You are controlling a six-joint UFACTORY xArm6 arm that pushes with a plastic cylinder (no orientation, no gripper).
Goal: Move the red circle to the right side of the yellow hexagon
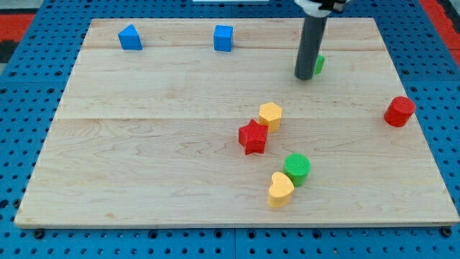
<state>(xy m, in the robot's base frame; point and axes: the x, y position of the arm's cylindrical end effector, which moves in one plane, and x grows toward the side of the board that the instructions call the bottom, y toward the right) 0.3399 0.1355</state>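
Note:
The red circle (399, 111) stands near the board's right edge. The yellow hexagon (271, 115) sits near the board's middle, touching the red star (252, 137) on its lower left. My tip (304, 76) is in the view's upper right, well above and between the hexagon and the red circle. It stands right against a green block (318, 65) that is mostly hidden behind the rod.
A green circle (297, 168) and a yellow heart (280, 189) touch each other below the hexagon. Two blue blocks sit near the top edge, one (130, 37) at the left and a cube (223, 38) nearer the middle. The wooden board (144, 158) lies on a blue pegboard.

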